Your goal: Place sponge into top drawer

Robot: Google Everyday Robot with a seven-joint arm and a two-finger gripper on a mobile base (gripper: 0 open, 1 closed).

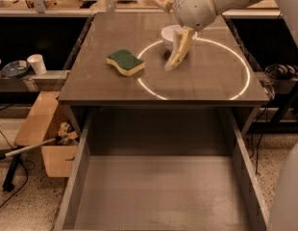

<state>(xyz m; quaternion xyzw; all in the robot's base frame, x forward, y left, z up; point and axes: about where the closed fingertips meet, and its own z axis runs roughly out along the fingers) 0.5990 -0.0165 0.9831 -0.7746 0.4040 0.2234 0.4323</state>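
Tabletop [206,83] is carrying the sponge [125,62] left of centre, top drawer [158,191] sitting open below. Gripper [179,49] is hanging beside the white bowl [169,32], wide open. I'm thinking it should be sliding left, then dropping squarely over the sponge

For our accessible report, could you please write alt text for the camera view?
The sponge lies on the table, left of the gripper, which hangs in front of a white bowl. Below, the top drawer stands open.
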